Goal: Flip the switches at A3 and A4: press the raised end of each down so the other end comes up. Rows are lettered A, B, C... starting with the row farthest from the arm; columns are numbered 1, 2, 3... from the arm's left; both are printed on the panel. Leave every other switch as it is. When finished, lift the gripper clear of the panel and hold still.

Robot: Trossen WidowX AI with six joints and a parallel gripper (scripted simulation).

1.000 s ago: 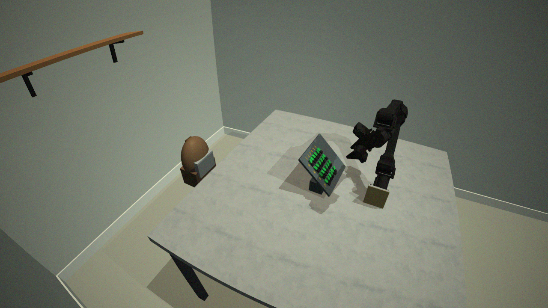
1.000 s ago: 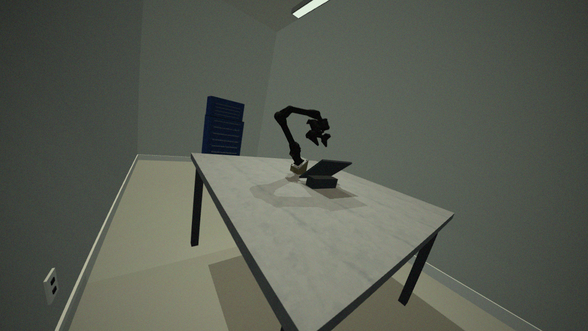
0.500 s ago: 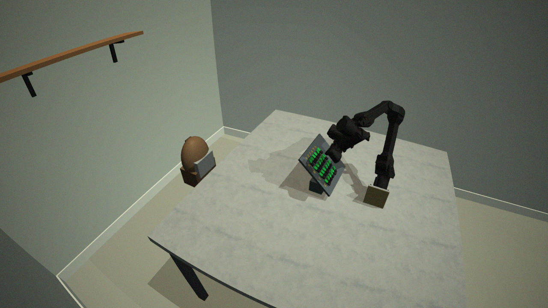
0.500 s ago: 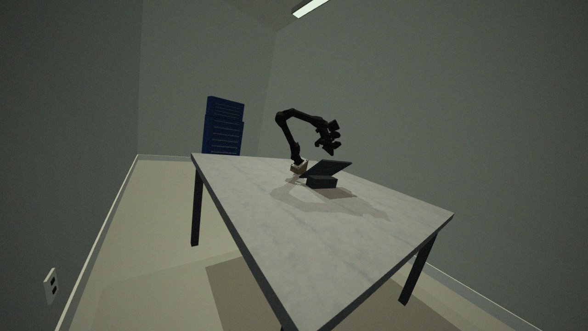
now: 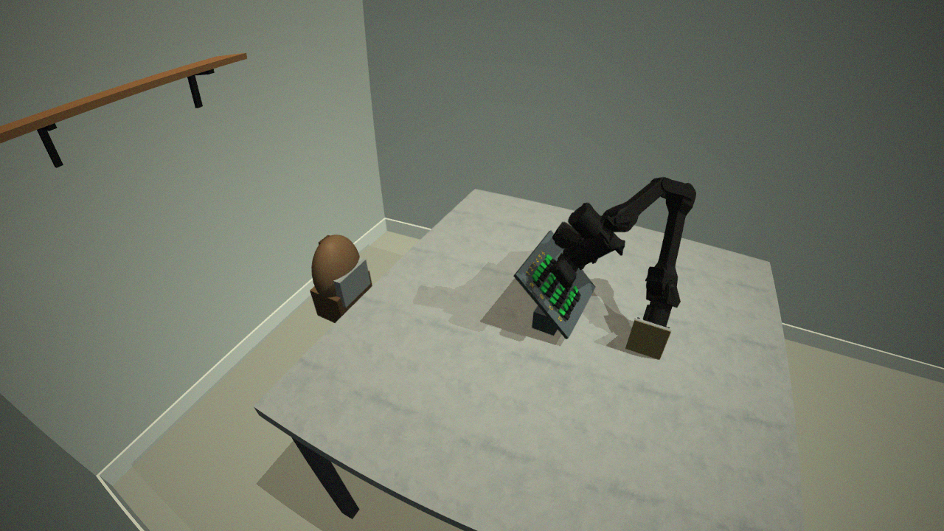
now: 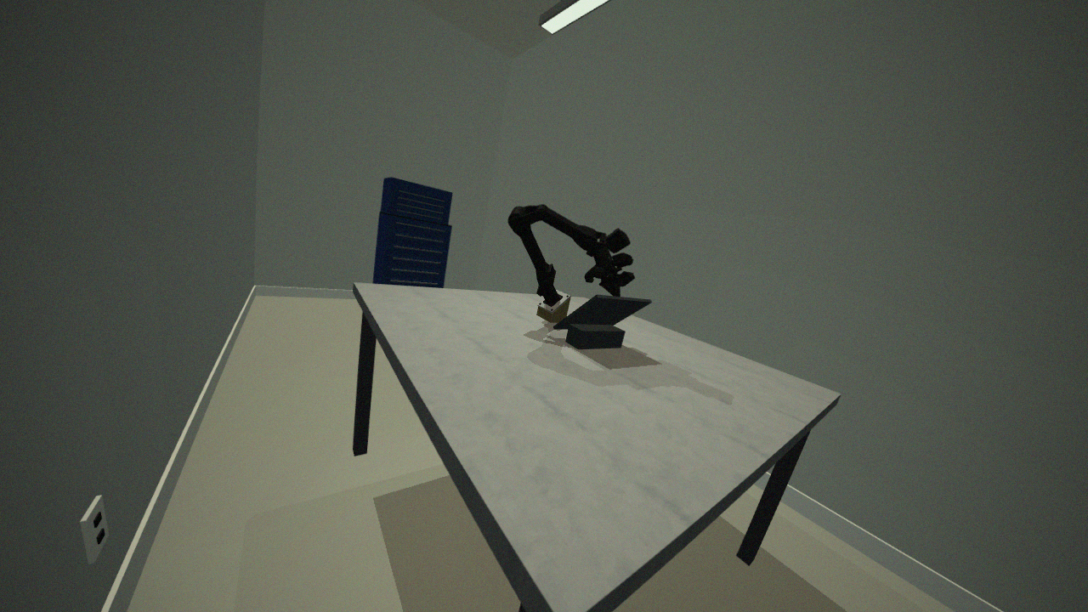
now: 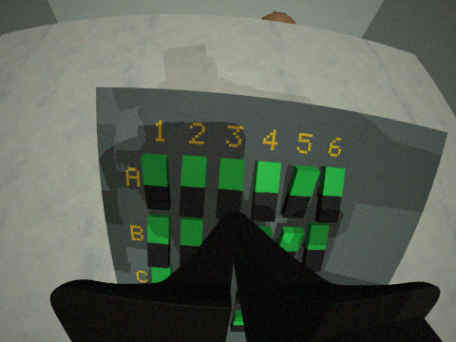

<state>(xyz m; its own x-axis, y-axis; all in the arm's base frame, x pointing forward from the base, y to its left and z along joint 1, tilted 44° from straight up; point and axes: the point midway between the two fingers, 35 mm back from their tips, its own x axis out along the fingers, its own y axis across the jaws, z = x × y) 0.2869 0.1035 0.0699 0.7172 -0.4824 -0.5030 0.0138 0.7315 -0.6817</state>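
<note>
Right now your hand [image 7: 234, 222] is pinched fully together with nothing between its fingers, the two dark fingers meeting in a point over the switch panel [image 7: 393, 197]. On that panel, the tip sits just below the dark lower end of the A3 switch [image 7: 232, 175], at the top of row B, and hides the switches of column 3 and part of column 4 below row A. You can see the A4 switch [image 7: 269, 179] just to the right of A3, its green half toward the printed column numbers like its neighbours in row A. From the top view, the panel stands tilted on a dark block [image 5: 542, 321] on the desk [image 5: 462, 396], with the arm's base [image 5: 647, 338] just beside the panel, on the side away from the brown dome [image 5: 333, 261] at the desk's edge.
</note>
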